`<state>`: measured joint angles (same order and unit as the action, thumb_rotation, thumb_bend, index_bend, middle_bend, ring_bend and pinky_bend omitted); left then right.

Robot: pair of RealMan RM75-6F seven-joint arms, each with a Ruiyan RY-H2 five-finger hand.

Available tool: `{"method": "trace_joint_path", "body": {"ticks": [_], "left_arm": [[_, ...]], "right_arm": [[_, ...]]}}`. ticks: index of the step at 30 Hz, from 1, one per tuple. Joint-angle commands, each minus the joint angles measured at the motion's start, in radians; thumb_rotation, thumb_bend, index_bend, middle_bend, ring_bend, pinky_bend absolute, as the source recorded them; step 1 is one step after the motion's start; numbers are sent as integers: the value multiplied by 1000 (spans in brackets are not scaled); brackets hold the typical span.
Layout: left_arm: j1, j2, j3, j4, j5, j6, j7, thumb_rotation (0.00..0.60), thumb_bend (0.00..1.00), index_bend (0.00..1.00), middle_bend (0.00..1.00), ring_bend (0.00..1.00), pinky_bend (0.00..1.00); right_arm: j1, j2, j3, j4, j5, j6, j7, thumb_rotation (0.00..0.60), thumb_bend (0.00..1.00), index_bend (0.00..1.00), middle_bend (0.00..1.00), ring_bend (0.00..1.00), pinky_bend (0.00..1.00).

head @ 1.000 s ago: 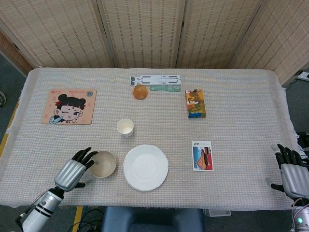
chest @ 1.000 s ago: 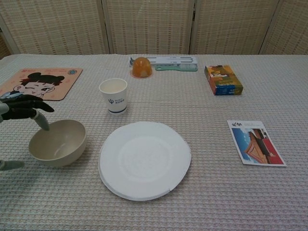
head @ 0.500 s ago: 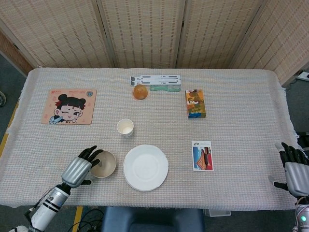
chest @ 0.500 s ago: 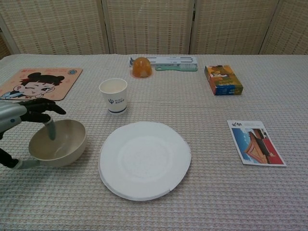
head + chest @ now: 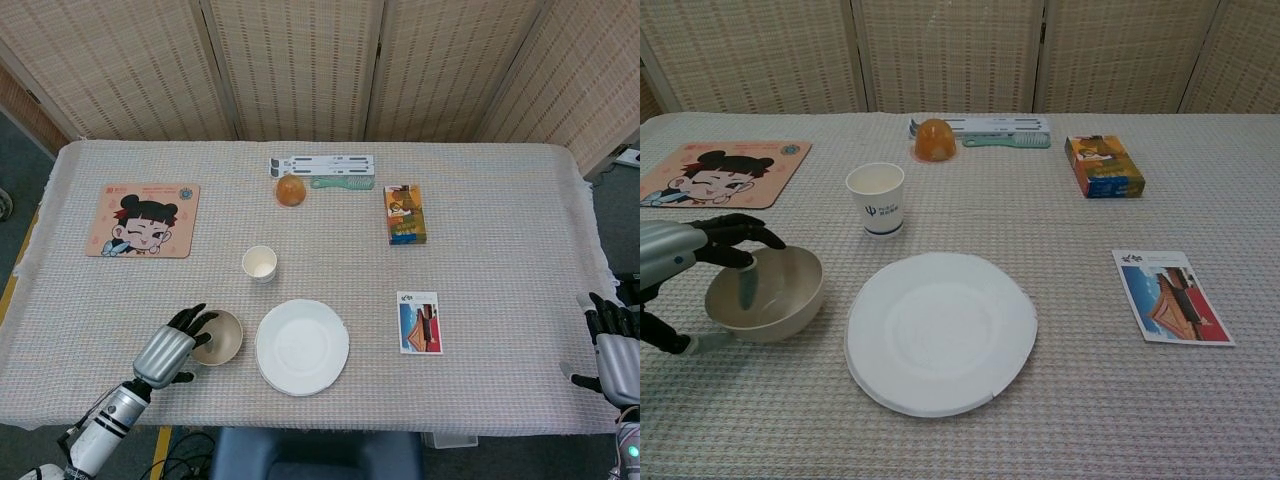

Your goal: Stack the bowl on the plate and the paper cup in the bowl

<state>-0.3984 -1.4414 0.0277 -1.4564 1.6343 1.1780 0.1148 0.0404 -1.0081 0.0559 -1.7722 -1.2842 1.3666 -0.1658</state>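
A beige bowl (image 5: 222, 336) (image 5: 770, 295) stands near the table's front left, just left of the white plate (image 5: 302, 346) (image 5: 940, 330). My left hand (image 5: 176, 346) (image 5: 688, 262) grips the bowl's left rim, with fingers curled over into it and the thumb low on the outside. The white paper cup (image 5: 259, 264) (image 5: 876, 198) stands upright behind the bowl and plate, with nothing touching it. My right hand (image 5: 612, 345) hangs off the table's right edge, fingers apart and holding nothing; the chest view does not show it.
A cartoon mouse pad (image 5: 143, 220) lies at the left. At the back are a white rack (image 5: 322, 163), a green comb (image 5: 342, 183) and an orange object (image 5: 290, 190). A colourful box (image 5: 404, 214) and a picture card (image 5: 419, 322) lie on the right.
My left hand has moved right and closed over the bowl's rim; the bowl has shifted slightly toward the plate. My right hand has drifted a little right.
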Motion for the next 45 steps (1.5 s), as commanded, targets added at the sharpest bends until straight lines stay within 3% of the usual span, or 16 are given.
{"method": "trace_joint_path", "body": {"ticks": [1, 22, 33, 45], "left_arm": [[1, -3, 6, 0, -1, 1, -3, 600, 293, 534, 179, 6, 170], [-22, -39, 12, 47, -8, -7, -10, 600, 331, 602, 202, 6, 170], [-21, -40, 10, 54, -15, 9, 0, 600, 397, 666, 230, 13, 170], [-1, -6, 21, -36, 6, 61, 90, 600, 396, 667, 232, 13, 170]], "right_arm": [[-1, 0, -1, -1, -3, 3, 2, 600, 208, 0, 0, 0, 0], [-12, 8, -6, -2, -38, 33, 27, 600, 207, 0, 0, 0, 0], [3, 2, 0, 7, -23, 8, 26, 600, 208, 0, 0, 0, 0], [2, 9, -8, 5, -48, 11, 48, 600, 208, 0, 0, 0, 0]]}}
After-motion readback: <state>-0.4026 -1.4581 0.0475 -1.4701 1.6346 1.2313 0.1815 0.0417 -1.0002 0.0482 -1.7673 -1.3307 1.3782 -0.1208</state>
